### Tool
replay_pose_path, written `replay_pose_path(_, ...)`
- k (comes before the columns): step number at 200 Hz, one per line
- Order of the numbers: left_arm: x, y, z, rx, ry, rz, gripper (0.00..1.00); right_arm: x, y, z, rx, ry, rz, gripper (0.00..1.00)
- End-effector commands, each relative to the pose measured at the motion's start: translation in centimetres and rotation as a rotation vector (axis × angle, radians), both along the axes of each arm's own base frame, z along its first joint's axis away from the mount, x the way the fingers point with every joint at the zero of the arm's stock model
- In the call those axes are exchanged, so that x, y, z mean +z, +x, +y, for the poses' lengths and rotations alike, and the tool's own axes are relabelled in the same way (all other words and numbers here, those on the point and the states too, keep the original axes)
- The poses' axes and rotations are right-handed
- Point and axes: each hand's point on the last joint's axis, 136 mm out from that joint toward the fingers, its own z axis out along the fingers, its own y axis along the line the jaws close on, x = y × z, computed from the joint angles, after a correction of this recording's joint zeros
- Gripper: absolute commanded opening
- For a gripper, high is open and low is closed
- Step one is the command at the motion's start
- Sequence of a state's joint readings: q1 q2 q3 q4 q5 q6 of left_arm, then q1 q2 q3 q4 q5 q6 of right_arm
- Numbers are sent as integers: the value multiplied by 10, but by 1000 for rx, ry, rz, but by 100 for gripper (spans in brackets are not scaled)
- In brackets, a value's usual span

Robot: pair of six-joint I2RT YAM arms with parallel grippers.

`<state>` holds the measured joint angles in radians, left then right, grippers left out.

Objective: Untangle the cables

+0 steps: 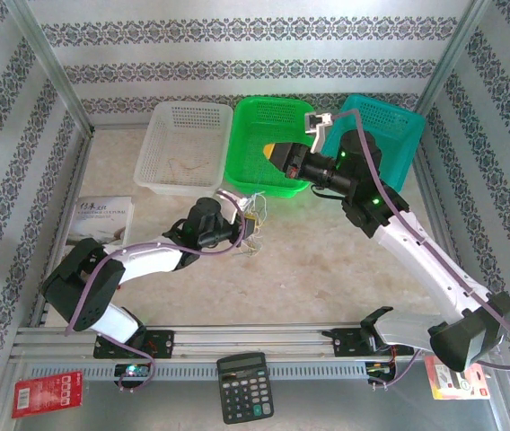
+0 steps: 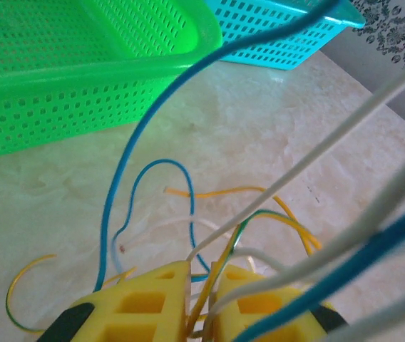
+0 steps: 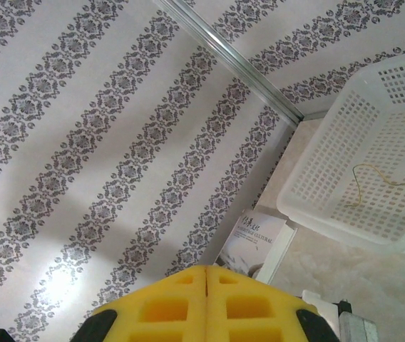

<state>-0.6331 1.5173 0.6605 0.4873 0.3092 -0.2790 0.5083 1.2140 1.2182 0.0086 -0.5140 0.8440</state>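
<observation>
The table [image 1: 309, 269] carries three baskets along its far side: a white basket [image 1: 188, 148], a green basket [image 1: 268, 144] and a blue basket [image 1: 385, 135]; a booklet [image 1: 98, 220] lies on the left; a calculator [image 1: 244, 386] sits at the near edge; the cables [image 1: 253, 220] are near the middle of the table, just in front of the green basket; one yellow strand [image 3: 373, 178] lies in the white basket; the cables curl out from the left claw [image 2: 201, 299] toward the baskets; blue and white ones rise and lean right, yellow ones lie flat; the left claw is almost closed, pinching several strands; the right claw [image 1: 271, 154] hangs over the green basket, pressed closed, holding nothing.
</observation>
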Motion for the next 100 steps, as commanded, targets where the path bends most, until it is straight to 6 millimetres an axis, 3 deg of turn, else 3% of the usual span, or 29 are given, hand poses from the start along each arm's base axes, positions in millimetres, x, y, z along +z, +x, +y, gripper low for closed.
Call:
replay_pose_path(1, -21, -9, 13, 34, 30, 71, 32, 42, -9, -5, 10, 83, -114, 0)
replay_pose_path(26, -9, -11, 18, 45, 17, 48, 58, 12, -8, -3, 19, 58, -60, 0)
replay_pose_path(39, 1, -12, 20, 50, 12, 29, 67, -4, -9, -1, 23, 43, -36, 0)
replay_pose_path(75, 35, -16, 26, 55, -18, -33, 82, -36, -13, 3, 35, -3, 9, 0)
replay_pose_path(100, 57, -18, 28, 55, -37, -75, 84, -51, -15, 5, 37, -34, 21, 0)
